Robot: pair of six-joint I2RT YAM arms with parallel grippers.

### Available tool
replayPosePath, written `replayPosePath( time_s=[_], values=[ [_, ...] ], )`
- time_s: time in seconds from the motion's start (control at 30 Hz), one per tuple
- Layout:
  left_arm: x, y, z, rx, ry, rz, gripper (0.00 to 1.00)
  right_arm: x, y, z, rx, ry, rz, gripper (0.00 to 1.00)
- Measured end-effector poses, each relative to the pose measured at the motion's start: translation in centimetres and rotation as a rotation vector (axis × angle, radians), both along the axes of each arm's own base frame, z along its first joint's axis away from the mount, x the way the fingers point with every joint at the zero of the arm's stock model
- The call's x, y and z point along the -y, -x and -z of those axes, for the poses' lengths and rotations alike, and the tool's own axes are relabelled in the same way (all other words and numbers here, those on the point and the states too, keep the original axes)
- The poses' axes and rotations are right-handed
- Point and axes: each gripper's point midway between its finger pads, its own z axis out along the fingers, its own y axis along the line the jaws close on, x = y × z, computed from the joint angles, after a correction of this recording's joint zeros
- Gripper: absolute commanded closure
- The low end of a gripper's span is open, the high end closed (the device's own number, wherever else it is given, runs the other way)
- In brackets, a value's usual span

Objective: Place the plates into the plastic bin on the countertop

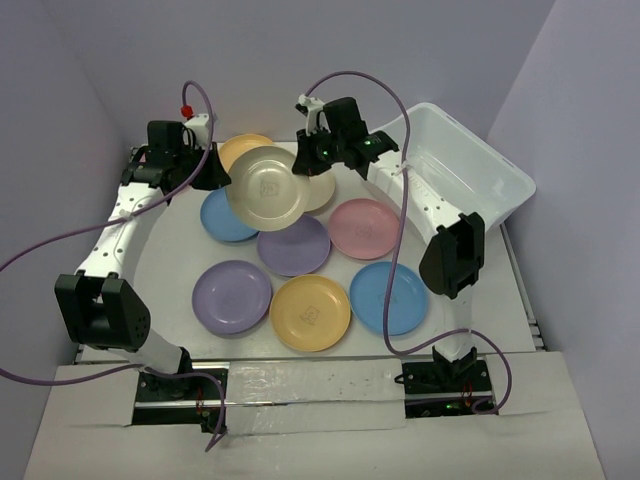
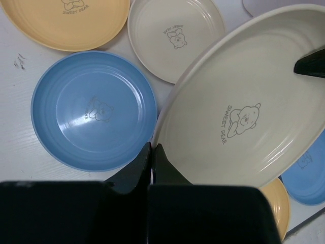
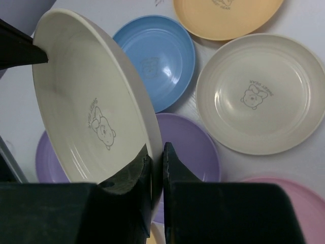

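The plates are round, shallow dishes of smooth plastic with a faint sheen. Each has fine concentric ridges inside the rim and a small bear with the words SWEET BEAR printed at the centre. The plastic bin (image 1: 470, 175) is a translucent white rectangular tub with a rolled rim, standing at the back right of the plain white tabletop (image 1: 175, 260).

The left tool (image 2: 152, 155) is clenched on the rim of one beige plate (image 2: 244, 112), its two dark fingers pinched with only the rim's thickness between them. The right tool (image 3: 155, 160) grips the opposite edge of the same plate in the same way, its jaws nearly closed on the rim. Held between the two, the plate hangs above the others at the back middle of the tabletop, left of the bin and outside it.

Ten plates show in all.
- **Beige:** two, the held one and a second beige plate (image 1: 322, 195) lying partly under it.
- **Yellow:** two, a back yellow plate (image 1: 243, 148) and a front yellow plate (image 1: 311, 312).
- **Blue:** two, a left blue plate (image 1: 222, 218) and a right blue plate (image 1: 389, 298).
- **Purple:** two, a middle purple plate (image 1: 295, 247) and a front purple plate (image 1: 232, 296).
- **Pink:** two, a right pink plate (image 1: 365, 228) and a back left pink plate mostly hidden by the left arm.

The nine unheld plates lie flat and close together.
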Motion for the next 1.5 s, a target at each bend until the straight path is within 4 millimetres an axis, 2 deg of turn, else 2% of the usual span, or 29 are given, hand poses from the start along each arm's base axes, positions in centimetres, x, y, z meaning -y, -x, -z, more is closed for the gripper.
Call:
replayPosePath(
  time_s=[0.03, 0.07, 0.1, 0.13, 0.17, 0.27, 0.37, 0.43, 0.53, 0.6, 0.67, 0.7, 0.77, 0.83, 1.0, 1.1, 1.13, 1.2, 1.27, 1.5],
  values=[
    [0.0, -0.1, 0.0, 0.002, 0.000, -0.001, 0.69, 0.1, 0.0, 0.1, -0.006, -0.003, 0.002, 1.00],
    [0.0, -0.1, 0.0, 0.003, -0.001, -0.002, 0.35, 0.2, 0.0, 0.1, -0.012, -0.008, 0.004, 1.00],
    [0.1, -0.1, 0.0, -0.001, 0.002, -0.004, 0.23, 0.3, 0.1, 0.0, -0.018, -0.013, 0.005, 1.00],
    [0.0, -0.2, 0.1, -0.001, 0.000, -0.008, 0.05, 0.8, 0.0, 0.1, -0.023, -0.009, 0.016, 1.00],
    [-0.1, -0.3, 0.2, -0.005, -0.001, -0.021, 0.01, 1.4, -0.1, 0.1, -0.030, -0.010, 0.031, 1.00],
    [-0.8, -0.6, 0.4, -0.011, -0.007, -0.070, 0.01, 4.9, -1.6, -0.2, -0.042, -0.015, 0.109, 1.00],
    [-2.0, -1.4, 0.0, 0.000, -0.024, -0.138, 0.01, 10.4, -3.7, -1.8, -0.032, -0.040, 0.241, 1.00],
    [-3.2, -2.4, -0.7, 0.028, -0.042, -0.200, 0.01, 15.7, -4.8, -3.4, -0.019, -0.064, 0.373, 1.00],
    [-4.8, -3.7, -1.4, 0.060, -0.059, -0.281, 0.01, 25.4, -5.8, -6.2, 0.017, -0.109, 0.617, 1.00],
    [-5.5, -4.5, -1.2, 0.057, -0.058, -0.311, 0.01, 32.0, -5.7, -7.1, 0.029, -0.139, 0.804, 1.00],
    [-6.1, -5.5, -0.4, 0.036, -0.053, -0.335, 0.01, 37.9, -5.1, -6.8, 0.021, -0.154, 0.984, 1.00],
    [-6.4, -6.1, 0.0, 0.023, -0.050, -0.345, 0.01, 40.1, -4.8, -6.2, 0.006, -0.157, 1.058, 1.00],
    [-6.9, -7.4, 1.1, -0.002, -0.046, -0.365, 0.01, 42.8, -4.5, -4.2, -0.045, -0.158, 1.167, 1.00],
    [-7.6, -8.4, 2.5, -0.032, -0.047, -0.382, 0.01, 43.6, -4.7, -1.6, -0.114, -0.151, 1.219, 1.00],
    [-9.2, -8.6, 5.4, -0.114, -0.058, -0.418, 0.01, 42.8, -5.9, 5.2, -0.292, -0.142, 1.249, 0.98],
    [-10.1, -8.4, 5.5, -0.127, -0.060, -0.443, 0.01, 42.4, -5.6, 8.2, -0.377, -0.122, 1.273, 0.80],
    [-10.4, -8.4, 5.4, -0.123, -0.061, -0.450, 0.01, 42.3, -5.5, 8.9, -0.394, -0.115, 1.282, 0.66],
    [-10.6, -8.4, 5.3, -0.121, -0.063, -0.457, 0.01, 42.5, -5.5, 9.4, -0.404, -0.107, 1.295, 0.39],
    [-10.7, -8.3, 5.3, -0.119, -0.066, -0.456, 0.01, 42.6, -5.6, 9.7, -0.410, -0.105, 1.304, 0.20],
    [-11.2, -6.3, 7.8, -0.191, -0.100, -0.429, 0.06, 42.3, -6.5, 8.1, -0.368, -0.130, 1.272, 0.11]
  ],
)
